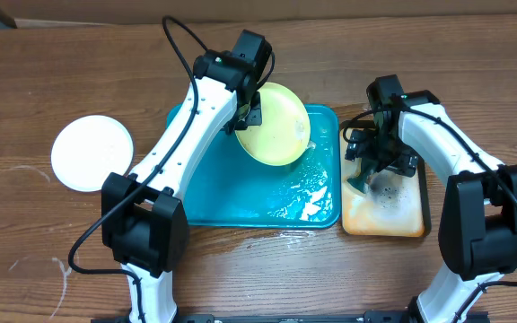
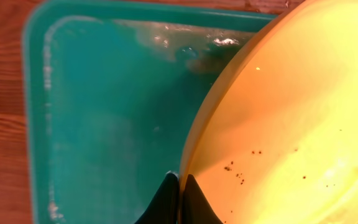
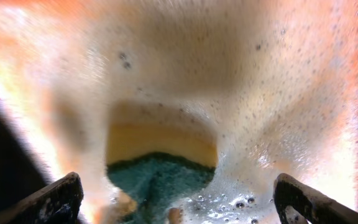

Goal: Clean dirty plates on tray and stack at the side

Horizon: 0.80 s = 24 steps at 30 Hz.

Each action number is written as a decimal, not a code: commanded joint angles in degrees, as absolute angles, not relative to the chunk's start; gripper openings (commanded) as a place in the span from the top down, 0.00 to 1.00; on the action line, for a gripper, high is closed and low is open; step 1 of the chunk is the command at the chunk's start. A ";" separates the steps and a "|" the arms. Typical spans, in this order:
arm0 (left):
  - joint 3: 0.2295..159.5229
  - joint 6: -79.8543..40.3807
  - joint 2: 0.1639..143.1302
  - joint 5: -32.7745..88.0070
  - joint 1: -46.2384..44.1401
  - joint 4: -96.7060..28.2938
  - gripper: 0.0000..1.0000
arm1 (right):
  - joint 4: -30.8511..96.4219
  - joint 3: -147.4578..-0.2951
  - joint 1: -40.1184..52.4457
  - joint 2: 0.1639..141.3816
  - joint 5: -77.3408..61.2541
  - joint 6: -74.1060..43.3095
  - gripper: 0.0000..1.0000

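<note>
My left gripper (image 1: 248,115) is shut on the rim of the pale yellow-green plate (image 1: 276,126) and holds it tilted above the far side of the teal tray (image 1: 232,202). In the left wrist view the fingertips (image 2: 178,179) pinch the plate's edge (image 2: 291,112), and small brown specks dot the plate. The wet tray (image 2: 92,124) lies beneath. A white plate (image 1: 92,154) lies on the table at the left. My right gripper (image 1: 371,172) is open, low over the small tan tray (image 1: 402,215). A yellow-and-green sponge (image 3: 160,165) sits in foam between its fingers (image 3: 182,200).
The tan tray, black-rimmed and stained, holds foamy soapy water (image 3: 278,124) and stands right of the teal tray. Water and suds glisten in the teal tray's right half (image 1: 308,193). The wooden table (image 1: 43,242) extends around both trays.
</note>
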State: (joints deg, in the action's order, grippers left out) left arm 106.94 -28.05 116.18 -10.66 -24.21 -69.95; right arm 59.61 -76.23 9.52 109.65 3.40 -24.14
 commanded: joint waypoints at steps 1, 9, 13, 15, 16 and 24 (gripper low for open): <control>111.22 -27.92 116.49 -19.90 -25.32 -73.19 0.96 | 59.94 -78.78 9.61 107.35 3.99 -23.70 0.00; 116.20 -31.97 116.44 -33.71 -25.58 -83.44 0.96 | 60.18 -79.26 8.62 107.35 3.97 -23.53 0.00; 119.20 -32.69 116.44 -38.44 -26.61 -86.78 0.96 | 60.18 -79.26 6.74 107.35 3.55 -23.53 0.00; 120.53 -33.74 116.44 -42.19 -27.66 -89.01 0.96 | 60.23 -79.26 5.30 107.35 3.05 -23.53 0.00; 120.97 -34.22 116.44 -44.01 -28.25 -90.06 0.96 | 60.29 -79.26 4.80 107.35 2.85 -23.53 0.00; 121.71 -36.49 116.44 -59.55 -36.05 -96.36 0.96 | 60.34 -79.26 0.32 107.35 -2.15 -22.55 0.00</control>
State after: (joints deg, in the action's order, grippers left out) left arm 120.18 -34.06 116.18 -49.08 -32.80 -95.53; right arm 60.49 -77.69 1.32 109.54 0.69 -23.81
